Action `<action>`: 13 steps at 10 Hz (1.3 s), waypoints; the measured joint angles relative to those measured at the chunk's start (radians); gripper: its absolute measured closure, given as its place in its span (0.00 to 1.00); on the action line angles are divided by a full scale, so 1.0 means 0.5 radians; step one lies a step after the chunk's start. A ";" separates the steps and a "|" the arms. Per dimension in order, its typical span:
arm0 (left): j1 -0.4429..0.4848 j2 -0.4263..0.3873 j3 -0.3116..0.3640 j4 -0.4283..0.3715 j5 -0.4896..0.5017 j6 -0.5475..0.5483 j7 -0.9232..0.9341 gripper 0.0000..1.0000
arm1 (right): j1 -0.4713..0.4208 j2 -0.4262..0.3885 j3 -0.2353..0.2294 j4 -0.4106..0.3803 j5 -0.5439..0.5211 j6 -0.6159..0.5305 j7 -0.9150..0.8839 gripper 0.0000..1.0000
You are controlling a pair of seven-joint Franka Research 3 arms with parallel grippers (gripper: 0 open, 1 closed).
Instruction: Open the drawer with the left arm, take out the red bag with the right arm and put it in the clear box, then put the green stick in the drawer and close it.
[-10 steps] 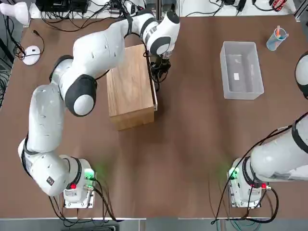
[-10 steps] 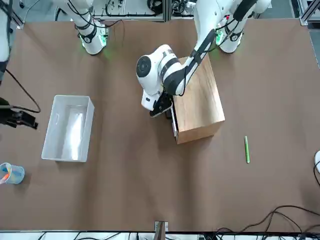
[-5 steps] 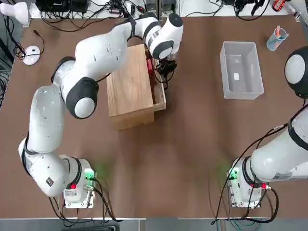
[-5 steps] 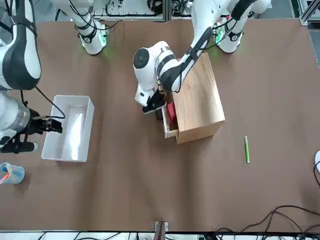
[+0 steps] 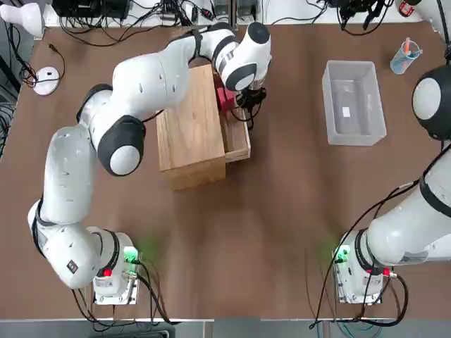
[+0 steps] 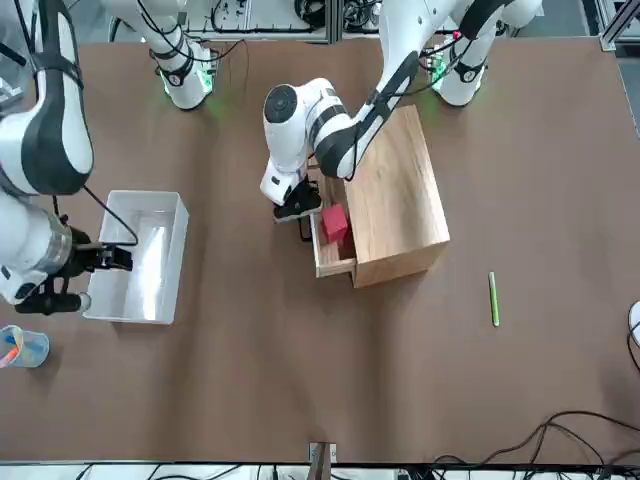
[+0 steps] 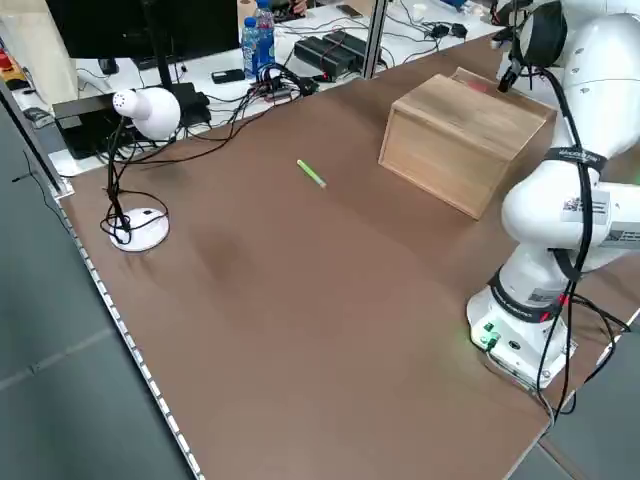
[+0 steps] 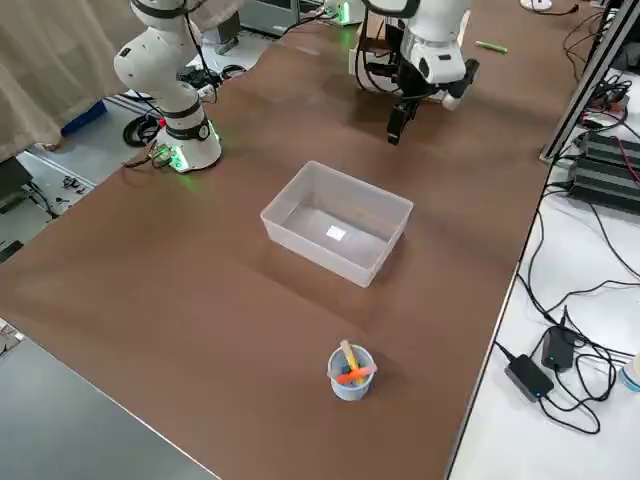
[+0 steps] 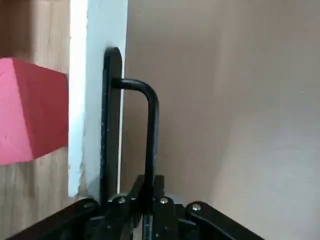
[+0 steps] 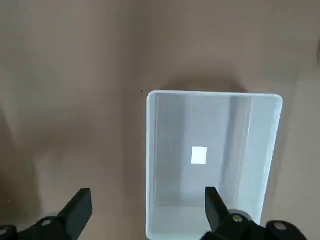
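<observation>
The wood cabinet stands mid-table with its drawer pulled partly out toward the robot's right. My left gripper is shut on the drawer's black wire handle. The red bag lies in the far end of the open drawer, also plain in the front view. My right gripper hangs open above the near end of the clear box, nothing between its fingers. The green stick lies on the table on the cabinet's left side, apart from it.
A small blue cup with coloured items stands beyond the clear box at the far right corner. A desk lamp sits at the far left edge. Cables run along the back edge.
The left gripper has drawn the drawer out from shut to partly open, uncovering the red bag. The right arm has swung in over the clear box.
</observation>
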 joint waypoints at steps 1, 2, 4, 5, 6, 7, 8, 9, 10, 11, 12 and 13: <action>-0.010 0.011 -0.001 -0.002 0.000 0.092 -0.021 0.89 | 0.001 0.008 0.001 0.000 0.003 0.004 0.183 0.00; -0.014 0.022 -0.001 -0.002 0.000 0.137 -0.021 0.89 | 0.002 0.008 0.002 0.005 0.021 0.003 0.367 0.00; -0.014 0.027 -0.008 -0.001 -0.002 0.224 -0.045 0.79 | -0.002 0.007 -0.004 0.008 0.219 -0.003 0.560 0.00; -0.015 0.029 -0.011 0.000 -0.002 0.269 -0.063 0.65 | -0.011 0.008 -0.011 0.008 0.291 -0.003 0.588 0.00; -0.015 0.029 -0.011 0.005 -0.002 0.297 -0.067 0.49 | -0.019 0.007 -0.016 0.008 0.326 -0.003 0.689 0.00; -0.014 0.027 -0.015 0.022 -0.002 0.302 -0.071 0.33 | -0.014 0.007 -0.013 0.008 0.334 -0.007 0.889 0.00; -0.013 0.010 -0.016 0.044 -0.002 0.282 -0.071 0.20 | 0.005 0.007 -0.005 0.008 0.335 -0.016 1.073 0.00; -0.008 -0.037 -0.015 0.055 -0.002 0.187 -0.071 0.05 | 0.036 0.007 0.000 0.008 0.336 -0.022 1.168 0.00; 0.001 -0.116 -0.007 0.058 -0.002 -0.011 -0.071 0.00 | 0.071 0.008 0.003 0.007 0.336 -0.026 1.201 0.00; 0.033 -0.214 0.006 0.060 -0.002 -0.240 -0.048 0.00 | 0.107 0.008 0.004 0.007 0.336 -0.031 1.216 0.00; 0.114 -0.315 0.010 0.056 -0.002 -0.396 0.019 0.00 | 0.134 0.007 0.005 0.008 0.338 -0.039 1.244 0.00; 0.238 -0.399 0.010 0.041 -0.004 -0.467 0.105 0.00 | 0.172 0.007 0.007 0.008 0.345 -0.051 1.341 0.00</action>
